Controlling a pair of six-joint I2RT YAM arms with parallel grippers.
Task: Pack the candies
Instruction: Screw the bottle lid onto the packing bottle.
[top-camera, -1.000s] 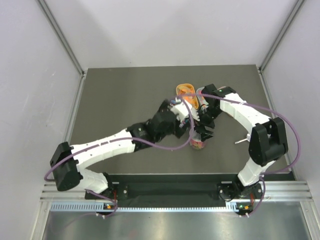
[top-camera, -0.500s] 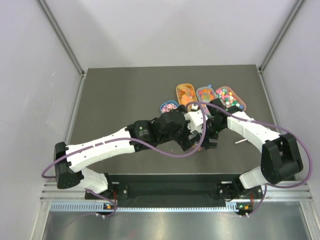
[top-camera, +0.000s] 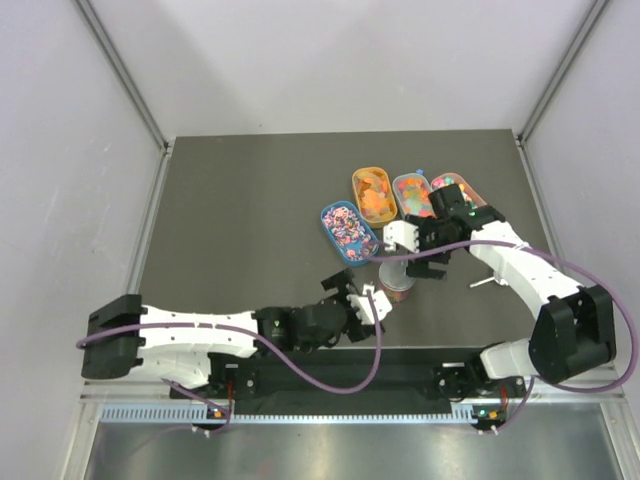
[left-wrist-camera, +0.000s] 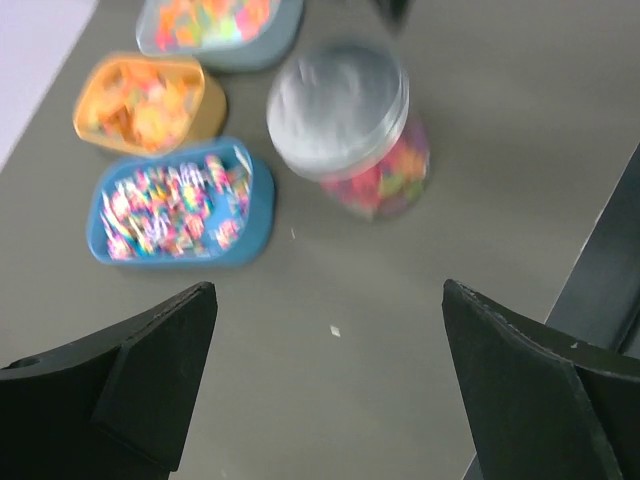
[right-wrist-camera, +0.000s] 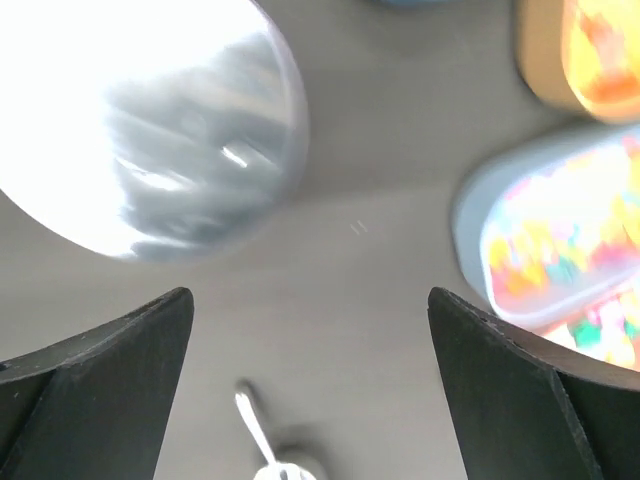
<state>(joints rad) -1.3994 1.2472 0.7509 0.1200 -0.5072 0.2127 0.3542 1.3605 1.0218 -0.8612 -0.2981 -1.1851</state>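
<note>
the dark table is carrying everything under inspection; the left arm is lying low along the near edge, and the right arm is reaching in from the right toward the middle.

the left gripper is hanging over bare table on the near side of the jar; its jaws are standing wide apart and are holding nothing. the right gripper is hovering just beside the jar on the far right side; its jaws are also standing wide apart, with nothing between them.

the jar is standing upright on the table, between the two grippers in the top view; a round lid is sitting on its mouth.

four oval trays are sitting in a cluster beyond the jar; the blue tray is lying nearest the jar; the orange tray and the grey-blue tray are lying side by side behind it; a fourth tray is lying furthest right, partly hidden under the right arm.

a metal scoop is lying on the table to the right of the jar, apart from it.

the candies are lying in the open trays, sprinkle-like bits in the blue one and orange pieces in the orange one; more multicoloured pieces are showing through the jar's clear wall.
</note>
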